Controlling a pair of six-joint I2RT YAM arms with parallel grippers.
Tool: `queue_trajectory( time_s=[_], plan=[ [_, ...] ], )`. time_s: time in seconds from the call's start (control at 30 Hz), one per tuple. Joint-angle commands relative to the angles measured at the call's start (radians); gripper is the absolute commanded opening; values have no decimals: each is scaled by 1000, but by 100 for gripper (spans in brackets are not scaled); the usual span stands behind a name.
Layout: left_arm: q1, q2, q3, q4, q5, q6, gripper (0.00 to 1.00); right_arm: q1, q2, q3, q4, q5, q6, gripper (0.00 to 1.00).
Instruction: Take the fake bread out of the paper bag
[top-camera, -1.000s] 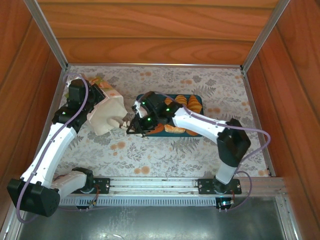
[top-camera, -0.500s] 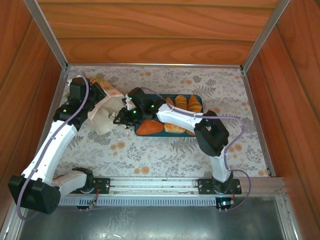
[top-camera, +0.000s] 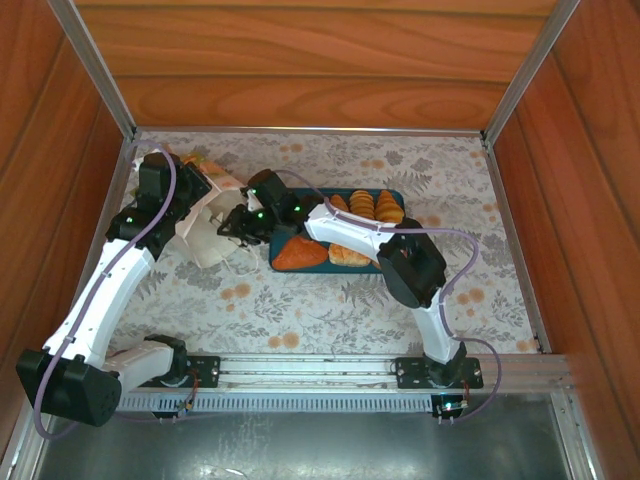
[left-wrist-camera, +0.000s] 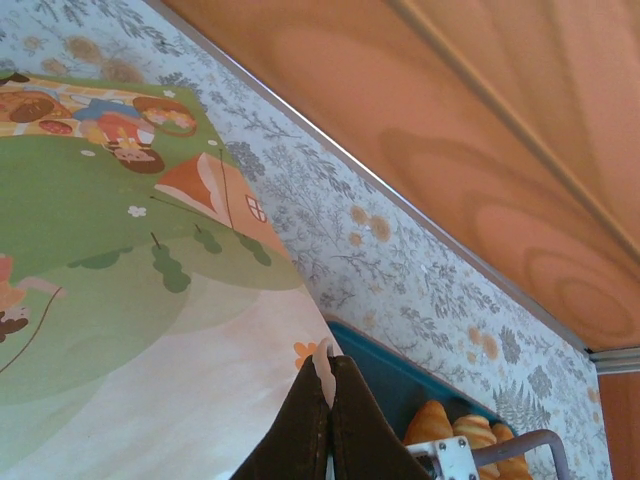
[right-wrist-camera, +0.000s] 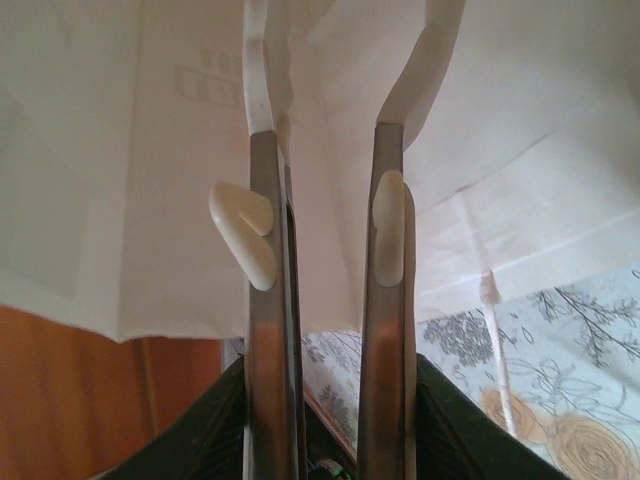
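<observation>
Top external, centre left: moved right gripper (top-camera: 232, 222) from tray (top-camera: 397, 197) into paper bag (top-camera: 205, 245), jaws slightly parted, empty. Clamping the bag rim with the fully closed left gripper (left-wrist-camera: 328, 370). Probably seeking more fake bread (top-camera: 299, 255).

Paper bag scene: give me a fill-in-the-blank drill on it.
The left gripper is ____ on the edge of the paper bag. The right gripper reaches inside the bag, jaws ____ with nothing held. In the top view, the fake bread on the tray lies to the bag's ____.
Missing: shut; open; right.
</observation>
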Motion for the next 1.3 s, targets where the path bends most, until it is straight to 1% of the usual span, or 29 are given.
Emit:
queue_trajectory(
  time_s=[0.0, 0.07, 0.3, 0.43, 0.5, 0.63, 0.73, 0.83, 0.9, 1.07, 1.27],
  plan=[
    [0, 20, 49, 16, -25, -21, 0, 9, 17, 46, 43, 60, 47, 40],
    [0, 36, 68, 16, -25, -25, 0, 14, 13, 40, 57, 98, 69, 40],
    [0, 61, 96, 18, -32, -31, 0, 38, 1, -36, 181, 153, 101, 39],
    [1, 67, 94, 20, -31, -43, 0, 52, 30, -28, 212, 150, 119, 38],
    [0, 69, 96, 22, -26, -45, 0, 59, 42, -33, 234, 164, 130, 38],
    [1, 66, 94, 22, -15, -43, 0, 64, 68, -32, 281, 230, 174, 38],
    [0, 62, 93, 22, -10, -41, 0, 76, 99, -4, 304, 238, 207, 38],
    [-1, 58, 91, 22, -15, -38, 0, 93, 127, 24, 293, 253, 201, 38],
    [-1, 56, 91, 23, -12, -38, 0, 105, 128, 4, 316, 298, 189, 38],
    [0, 45, 81, 24, -12, -36, 0, 104, 139, 10, 319, 345, 152, 38],
    [-1, 40, 80, 25, -1, -29, 0, 87, 182, 51, 300, 324, 193, 40]
  ],
)
